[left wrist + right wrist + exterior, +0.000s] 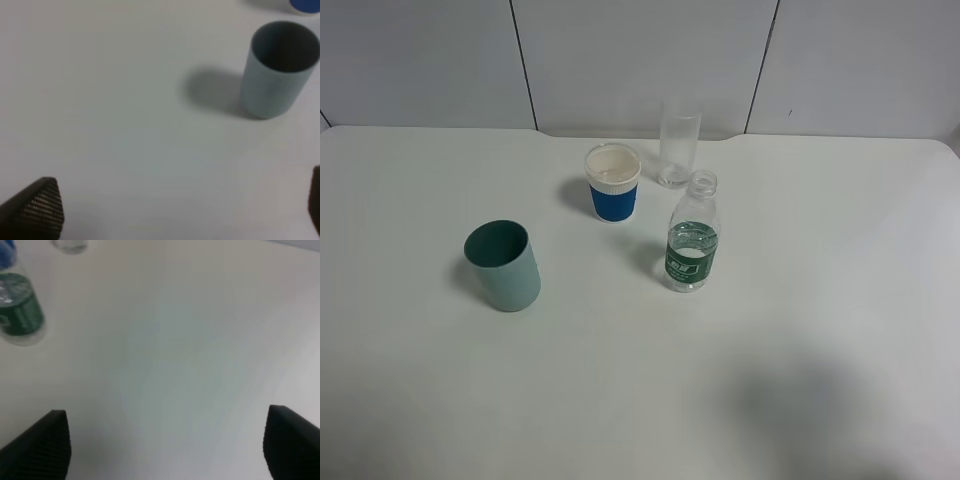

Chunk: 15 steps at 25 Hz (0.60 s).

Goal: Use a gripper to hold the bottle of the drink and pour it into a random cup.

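We see the uncapped bottle (692, 245) upright mid-tabletop (800, 330), partly filled: light, slick, squashy. We judge the labelled waist best. Right pincer (165, 450) gapes wide, empty.

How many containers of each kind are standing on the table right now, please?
Opaque cups: 2, the teal cup and the blue cup with a white rim
Clear drinking glass: 1
Uncapped plastic bottle with a green label: 1
Total: 4
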Each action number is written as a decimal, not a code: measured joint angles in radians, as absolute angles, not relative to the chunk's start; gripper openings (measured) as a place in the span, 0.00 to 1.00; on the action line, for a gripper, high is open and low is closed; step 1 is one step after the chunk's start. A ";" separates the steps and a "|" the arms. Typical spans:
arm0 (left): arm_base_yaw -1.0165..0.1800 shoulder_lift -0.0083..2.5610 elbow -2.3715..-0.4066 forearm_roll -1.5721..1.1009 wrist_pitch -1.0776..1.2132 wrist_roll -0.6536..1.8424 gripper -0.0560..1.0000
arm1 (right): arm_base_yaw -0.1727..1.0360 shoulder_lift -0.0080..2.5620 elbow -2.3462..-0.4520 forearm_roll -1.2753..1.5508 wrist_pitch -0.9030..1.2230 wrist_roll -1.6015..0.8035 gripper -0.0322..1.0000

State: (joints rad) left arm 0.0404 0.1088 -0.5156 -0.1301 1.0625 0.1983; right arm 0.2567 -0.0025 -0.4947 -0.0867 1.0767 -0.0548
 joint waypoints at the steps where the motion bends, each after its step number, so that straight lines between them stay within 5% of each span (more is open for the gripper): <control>1: 0.040 0.109 -0.516 -0.130 1.063 0.198 0.99 | 0.257 -0.002 -0.494 -0.066 1.077 -0.052 0.78; 15: 0.040 0.109 -0.516 -0.130 1.063 0.198 0.99 | 0.262 -0.002 -0.485 0.029 1.054 -0.075 0.78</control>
